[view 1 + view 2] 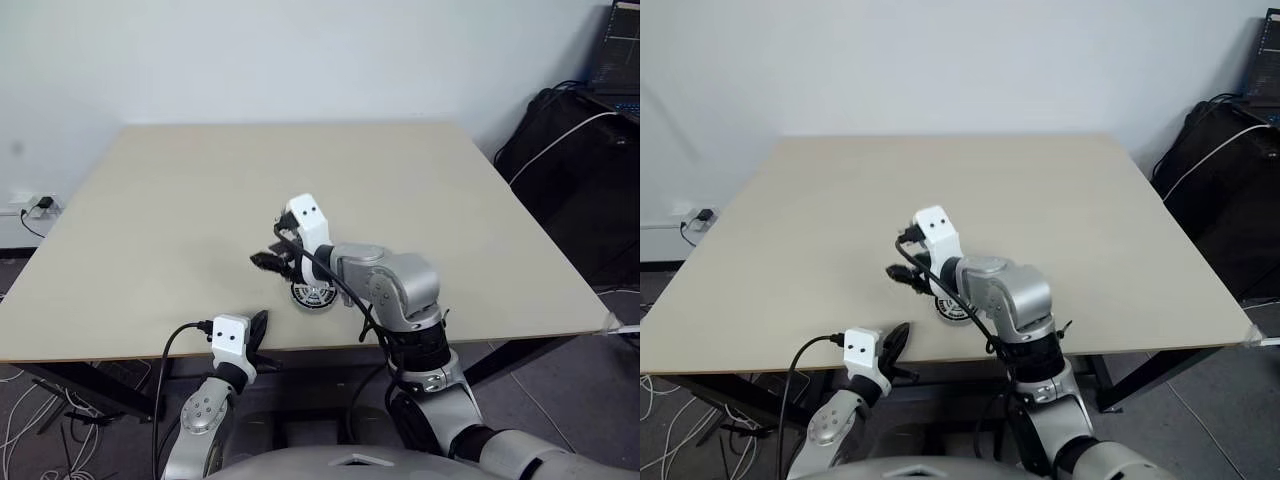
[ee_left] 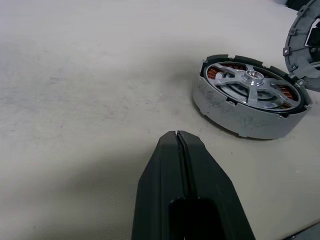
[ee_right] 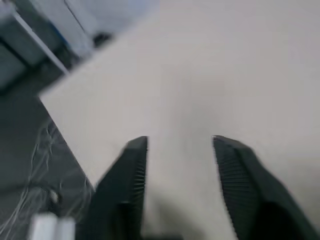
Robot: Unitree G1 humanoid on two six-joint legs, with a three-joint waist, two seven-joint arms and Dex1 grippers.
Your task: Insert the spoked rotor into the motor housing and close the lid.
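Spoked rotor (image 2: 252, 84) seated in motor housing (image 2: 245, 114) on counter (image 1: 180, 200). Right gripper (image 3: 180, 155) jaws apart, empty. Left gripper (image 2: 178, 137) jaws closed, idle. Lid (image 2: 304, 42) leaning beside housing, unfitted.

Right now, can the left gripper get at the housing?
Probably yes. The left gripper, shut, points at bare table, with the housing close ahead and off to one side, nothing between. It must open first.
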